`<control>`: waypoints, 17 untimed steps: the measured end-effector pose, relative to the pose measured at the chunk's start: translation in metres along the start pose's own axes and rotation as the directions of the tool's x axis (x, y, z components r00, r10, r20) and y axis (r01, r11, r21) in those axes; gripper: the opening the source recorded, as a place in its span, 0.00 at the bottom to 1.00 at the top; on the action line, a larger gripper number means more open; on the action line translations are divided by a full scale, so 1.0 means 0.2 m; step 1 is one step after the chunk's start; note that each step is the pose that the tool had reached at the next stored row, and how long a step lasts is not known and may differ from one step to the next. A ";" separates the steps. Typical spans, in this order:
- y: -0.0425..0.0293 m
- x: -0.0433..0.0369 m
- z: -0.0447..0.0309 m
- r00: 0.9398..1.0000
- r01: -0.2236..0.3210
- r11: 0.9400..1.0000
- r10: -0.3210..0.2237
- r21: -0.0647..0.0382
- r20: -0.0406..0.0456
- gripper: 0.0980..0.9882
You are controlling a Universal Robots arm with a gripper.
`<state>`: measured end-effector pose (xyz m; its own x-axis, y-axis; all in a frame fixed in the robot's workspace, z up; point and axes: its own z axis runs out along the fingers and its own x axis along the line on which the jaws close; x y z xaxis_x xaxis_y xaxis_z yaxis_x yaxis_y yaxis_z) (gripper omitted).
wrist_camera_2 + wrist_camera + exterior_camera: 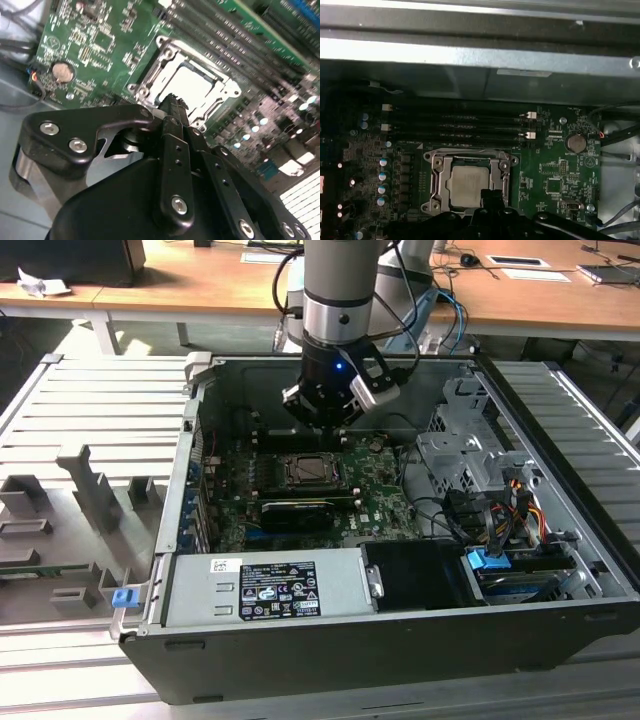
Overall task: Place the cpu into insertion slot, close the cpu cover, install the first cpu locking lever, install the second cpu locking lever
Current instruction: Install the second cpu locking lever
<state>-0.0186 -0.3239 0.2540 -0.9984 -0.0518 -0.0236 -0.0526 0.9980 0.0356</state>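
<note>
Arm comes straight down from above into the open computer case (pixel 400 640), wrist vertical, a blue light lit on the wrist housing. Gripper (pixel 318 412) hangs just above the green circuit board (pixel 375 485), over the insertion slot (pixel 313 472).

In the first wrist view the cpu (pixel 468 186) sits flat in the insertion slot (pixel 436 177), silvery top up, square to the socket. The cpu cover (pixel 470 161) lies down around it as a metal frame, chip showing through the cut-out. Whether the locking levers are latched I cannot tell.

Gripper (pixel 492 197) tip pokes in at the near edge of the socket, just beside the chip's corner. In the second wrist view the black fingers (pixel 175 135) run together to a single narrow tip with no gap seen between them, so the gripper (pixel 172 100) reads as closed and carrying nothing. Tip sits right by the cover's edge (pixel 192 82); touching or apart, cannot tell.

Long memory slots (pixel 460 125) run beside the socket. A round coin battery (pixel 575 142) sits well off to one side.
</note>
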 end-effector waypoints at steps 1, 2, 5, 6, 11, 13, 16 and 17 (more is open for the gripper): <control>-0.009 0.000 0.000 1.000 0.000 1.000 0.000 0.000 -0.001 0.01; -0.019 0.001 -0.001 1.000 0.000 1.000 0.000 0.000 -0.003 0.01; -0.048 0.003 -0.001 1.000 0.000 1.000 0.000 -0.002 -0.006 0.01; -0.057 0.003 0.000 1.000 0.000 1.000 0.000 -0.002 -0.007 0.01; -0.082 0.005 0.029 1.000 0.003 1.000 -0.003 -0.016 -0.008 0.01; -0.085 0.006 0.043 1.000 0.003 1.000 -0.003 -0.017 -0.008 0.01; -0.105 0.013 0.051 1.000 0.003 1.000 -0.003 -0.017 -0.008 0.01; -0.111 0.015 0.051 1.000 0.003 1.000 -0.003 -0.017 -0.008 0.01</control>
<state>-0.0201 -0.3459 0.2428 -0.9984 -0.0552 -0.0154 -0.0559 0.9970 0.0528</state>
